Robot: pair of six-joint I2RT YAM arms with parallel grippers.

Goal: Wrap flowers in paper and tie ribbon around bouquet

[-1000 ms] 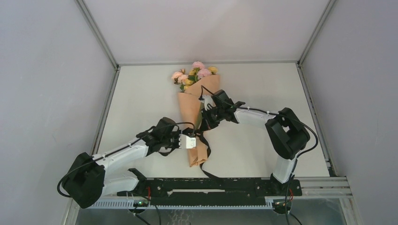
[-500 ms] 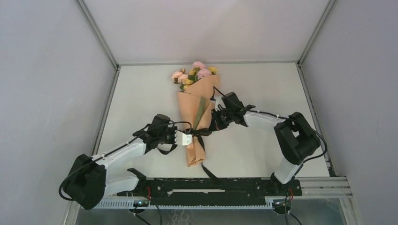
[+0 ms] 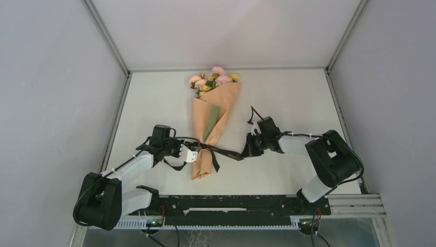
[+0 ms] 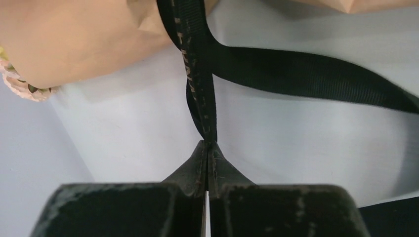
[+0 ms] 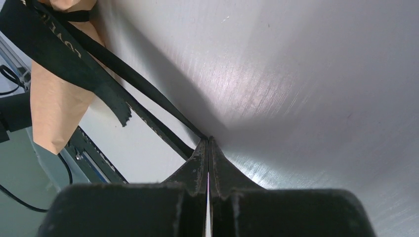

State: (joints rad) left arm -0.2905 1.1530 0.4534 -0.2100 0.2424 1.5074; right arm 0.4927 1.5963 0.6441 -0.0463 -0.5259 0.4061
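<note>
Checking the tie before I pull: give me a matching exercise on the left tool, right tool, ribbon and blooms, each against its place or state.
Things:
1. left tool
2. right tool
3. ribbon
4. blooms

Places or states:
A. at the far, wide end of the bouquet
B. shut on ribbon, left of bouquet
C. looped round the bouquet's narrow part
D. shut on ribbon, right of bouquet

Pairs: 1-B, 2-D, 3-C, 4-A

bouquet point(image 3: 208, 116) on table point(image 3: 154, 98), ribbon point(image 3: 227, 153) around it
</note>
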